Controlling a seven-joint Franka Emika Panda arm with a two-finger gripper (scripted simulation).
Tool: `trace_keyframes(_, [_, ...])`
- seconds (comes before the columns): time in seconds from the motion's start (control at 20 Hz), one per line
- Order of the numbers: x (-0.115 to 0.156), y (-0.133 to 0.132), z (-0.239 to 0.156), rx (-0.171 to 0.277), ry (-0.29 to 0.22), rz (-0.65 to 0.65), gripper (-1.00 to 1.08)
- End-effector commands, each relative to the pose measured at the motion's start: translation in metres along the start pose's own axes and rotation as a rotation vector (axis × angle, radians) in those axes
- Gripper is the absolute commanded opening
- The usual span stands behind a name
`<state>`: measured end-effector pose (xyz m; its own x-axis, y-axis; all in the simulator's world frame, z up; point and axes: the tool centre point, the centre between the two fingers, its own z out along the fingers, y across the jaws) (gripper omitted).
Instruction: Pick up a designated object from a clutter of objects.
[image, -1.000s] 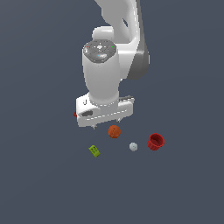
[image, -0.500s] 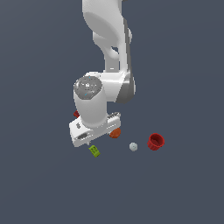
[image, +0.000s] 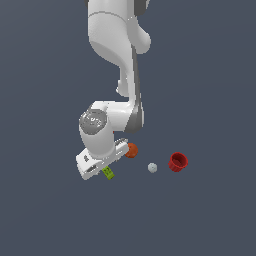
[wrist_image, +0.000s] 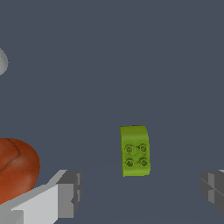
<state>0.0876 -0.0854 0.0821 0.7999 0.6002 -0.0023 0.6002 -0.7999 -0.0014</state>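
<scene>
The designated object, a small lime-green studded block (image: 108, 173) (wrist_image: 135, 151), lies flat on the dark floor. My gripper (image: 100, 167) (wrist_image: 140, 189) is right above it and open. In the wrist view one grey fingertip (wrist_image: 68, 192) and the other (wrist_image: 213, 186) stand wide apart, with the block in the span between them and untouched. The rest of the clutter of objects lies toward the exterior view's right: an orange ball (image: 131, 150) (wrist_image: 15, 168), a small white ball (image: 152, 167) and a red cup (image: 177, 161). The arm partly covers the block in the exterior view.
The orange ball sits close beside one finger in the wrist view. A pale round edge (wrist_image: 1, 61), likely the white ball, shows at the frame border. The floor (image: 210, 215) is uniform dark grey.
The arm has swung down and toward the exterior view's left, bringing the hand from above the orange ball to over the green block. The objects have not moved.
</scene>
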Motion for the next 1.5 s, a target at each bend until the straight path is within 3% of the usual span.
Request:
trace_keyframes(0.0, [-0.001,0.004,0.009,-0.001,0.002,-0.026,1.00])
trace_keyframes(0.55, [-0.004,0.007,0.022,-0.001,0.001,-0.049,1.00])
trace_keyframes(1.3, [-0.004,0.008,0.070,-0.001,0.002,-0.053,1.00])
trace_keyframes(1.35, [-0.004,0.008,0.070,-0.001,0.002,-0.053,-1.00])
trace_keyframes(1.45, [-0.004,0.008,0.070,-0.001,0.002,-0.053,-1.00])
